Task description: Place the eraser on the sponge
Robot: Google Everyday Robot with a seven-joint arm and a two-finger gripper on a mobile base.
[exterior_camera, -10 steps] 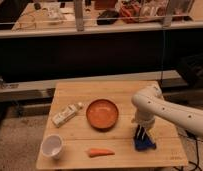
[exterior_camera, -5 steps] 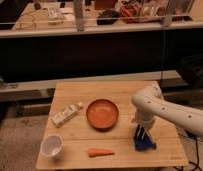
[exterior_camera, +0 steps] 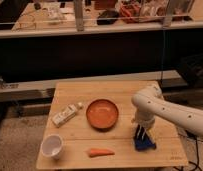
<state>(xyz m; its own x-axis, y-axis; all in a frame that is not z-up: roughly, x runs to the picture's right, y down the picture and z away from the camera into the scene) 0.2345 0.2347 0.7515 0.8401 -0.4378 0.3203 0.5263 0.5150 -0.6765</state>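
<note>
Gripper (exterior_camera: 140, 133) at blue sponge (exterior_camera: 145, 145) (contact unclear, sponge partly hidden).

The table (exterior_camera: 95, 90) is pale honey-coloured wood. At its middle sits a rusty orange plate (exterior_camera: 101, 113). Left of the plate lies a whitish bottle (exterior_camera: 64, 115). Lower left is a white cup (exterior_camera: 52, 146), and just below the plate an orange carrot (exterior_camera: 100, 152). Right of the plate the arm (exterior_camera: 160, 107) is white with dark dots, and its dark gripper (exterior_camera: 140, 132) hangs over a deep blue sponge (exterior_camera: 144, 145).
</note>
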